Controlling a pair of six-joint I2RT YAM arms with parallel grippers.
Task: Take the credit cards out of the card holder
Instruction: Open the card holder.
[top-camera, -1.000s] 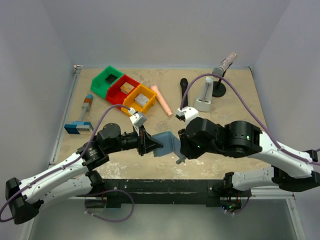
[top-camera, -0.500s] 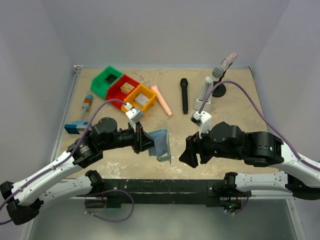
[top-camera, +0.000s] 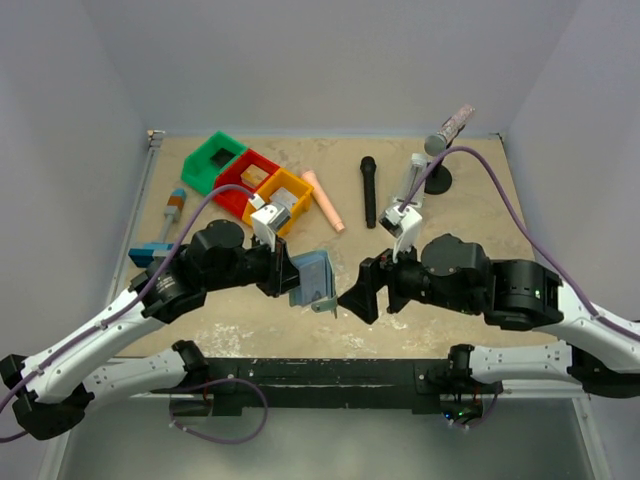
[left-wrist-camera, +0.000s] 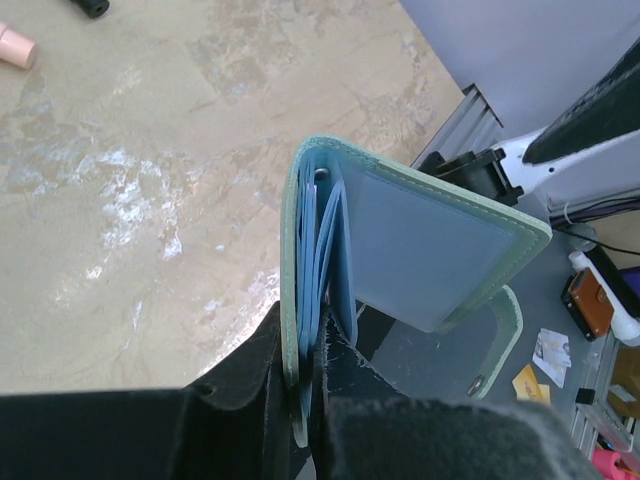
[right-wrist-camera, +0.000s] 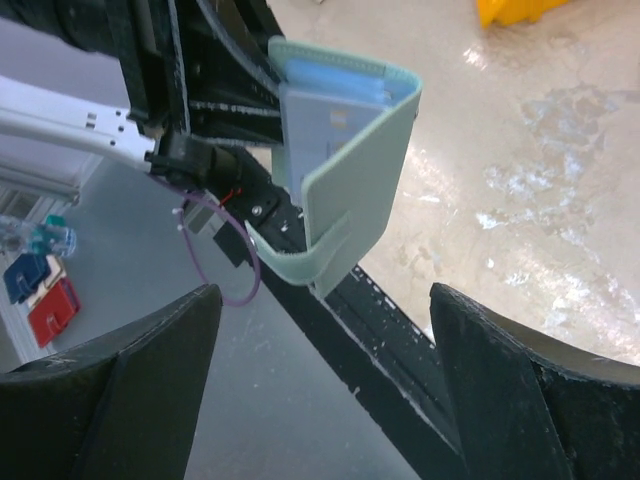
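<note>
Top external view has the left tool clamped on one edge of the card holder, between the two arms and near the front edge of the desk. The pale teal-blue holder stands on edge and is spread into a V, with its open side turned toward the front edge of the desk. The right tool's black fingers are spread wide and grip nothing. It sits just beside the holder with a small gap between them.

Left wrist view shows the dark fingers pinched tight on the bottom of the holder's outer cover and the blue pocket panels. A snap tab hangs off the far flap. The holder looks lifted clear of the desk, though no view shows this for certain.

Right wrist view looks between the two widely parted fingers into the fold, where a pale grey card with a small chip mark sits in an inner pocket below a blue panel. Only this one of the credit cards can be made out, and it is in the holder.

Farther back on the desk, well apart from the holder, are a green bin, a red bin, an orange bin, a pink stick and a black microphone. A blue-and-white striped block lies at the left side.
</note>
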